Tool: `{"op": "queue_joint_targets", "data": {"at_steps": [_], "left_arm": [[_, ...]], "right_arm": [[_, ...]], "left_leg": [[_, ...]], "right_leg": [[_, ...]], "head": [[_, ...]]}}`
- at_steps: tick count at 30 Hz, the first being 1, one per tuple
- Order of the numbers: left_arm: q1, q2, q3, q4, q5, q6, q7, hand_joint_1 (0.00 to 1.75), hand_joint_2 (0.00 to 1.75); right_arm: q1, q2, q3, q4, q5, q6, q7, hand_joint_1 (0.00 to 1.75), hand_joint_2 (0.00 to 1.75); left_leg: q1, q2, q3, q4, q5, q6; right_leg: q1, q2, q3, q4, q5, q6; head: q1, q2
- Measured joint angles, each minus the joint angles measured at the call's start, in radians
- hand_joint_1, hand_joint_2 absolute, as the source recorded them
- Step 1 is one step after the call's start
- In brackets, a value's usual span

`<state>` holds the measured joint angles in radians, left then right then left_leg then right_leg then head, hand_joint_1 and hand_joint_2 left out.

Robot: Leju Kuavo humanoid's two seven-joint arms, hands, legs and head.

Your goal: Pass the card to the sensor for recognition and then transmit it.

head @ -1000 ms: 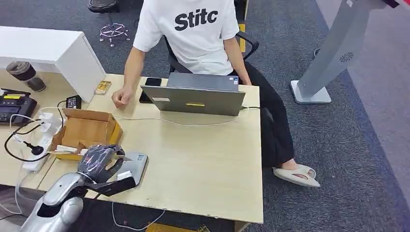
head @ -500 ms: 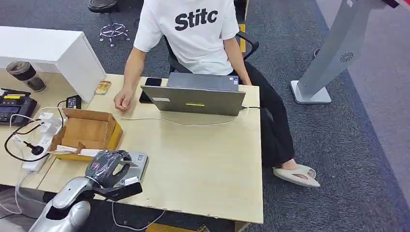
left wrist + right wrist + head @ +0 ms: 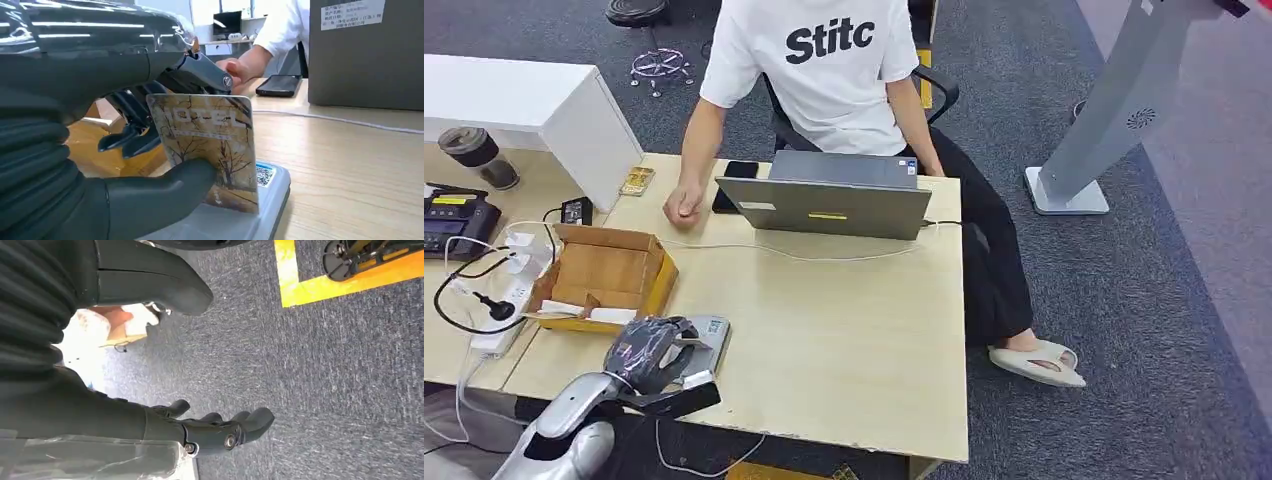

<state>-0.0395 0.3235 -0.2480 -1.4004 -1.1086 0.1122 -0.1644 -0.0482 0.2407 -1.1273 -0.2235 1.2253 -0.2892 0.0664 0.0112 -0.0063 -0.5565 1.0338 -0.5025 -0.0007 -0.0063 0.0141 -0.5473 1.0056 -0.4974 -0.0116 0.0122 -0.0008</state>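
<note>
My left hand (image 3: pixel 646 349) hovers over the grey sensor pad (image 3: pixel 712 333) at the desk's near left edge. In the left wrist view the hand (image 3: pixel 125 120) pinches a card (image 3: pixel 210 145) printed with bare trees and the word HOTEL between thumb and fingers. The card stands nearly upright, its lower edge touching or just above the sensor's (image 3: pixel 260 205) top beside a small QR label. My right hand (image 3: pixel 220 432) hangs over grey carpet, fingers loosely curled with nothing in them.
An open cardboard box (image 3: pixel 604 272) stands just behind the sensor. A person in a white shirt (image 3: pixel 824 60) sits at a grey laptop (image 3: pixel 829 203) at the far edge, a fist (image 3: pixel 681 208) resting near a phone (image 3: pixel 729 185). A power strip and cables (image 3: pixel 494 295) lie at left.
My left hand has moved down a little over the sensor pad. The person's fist has shifted slightly.
</note>
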Motion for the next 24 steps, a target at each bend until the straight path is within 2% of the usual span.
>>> {"op": "queue_joint_targets", "data": {"at_steps": [8,17,24], "left_arm": [[0.001,-0.005,0.0,0.015,-0.018,0.021,0.006,1.75,1.75],[0.0,0.018,0.009,0.015,-0.014,0.017,0.017,1.75,1.75],[0.001,0.018,0.052,0.005,0.022,0.021,0.016,1.75,1.75]], "right_arm": [[0.0,0.0,0.0,0.0,0.0,-0.001,0.002,0.0,1.75],[0.0,0.0,0.0,0.0,0.0,-0.002,0.002,0.0,1.75],[0.0,0.0,0.0,0.0,0.003,-0.003,-0.008,0.0,1.75]], "left_leg": [[0.0,0.0,0.002,0.0,0.0,0.0],[0.0,0.0,0.002,0.0,0.001,-0.001],[0.0,0.0,0.002,0.0,0.001,-0.001]], "right_leg": [[0.0,-0.001,0.002,0.0,0.0,0.0],[0.0,0.0,0.002,0.001,0.0,0.0],[0.0,0.0,0.001,0.001,0.0,0.0]], "head": [[0.0,0.0],[0.0,0.0],[0.0,0.0]]}}
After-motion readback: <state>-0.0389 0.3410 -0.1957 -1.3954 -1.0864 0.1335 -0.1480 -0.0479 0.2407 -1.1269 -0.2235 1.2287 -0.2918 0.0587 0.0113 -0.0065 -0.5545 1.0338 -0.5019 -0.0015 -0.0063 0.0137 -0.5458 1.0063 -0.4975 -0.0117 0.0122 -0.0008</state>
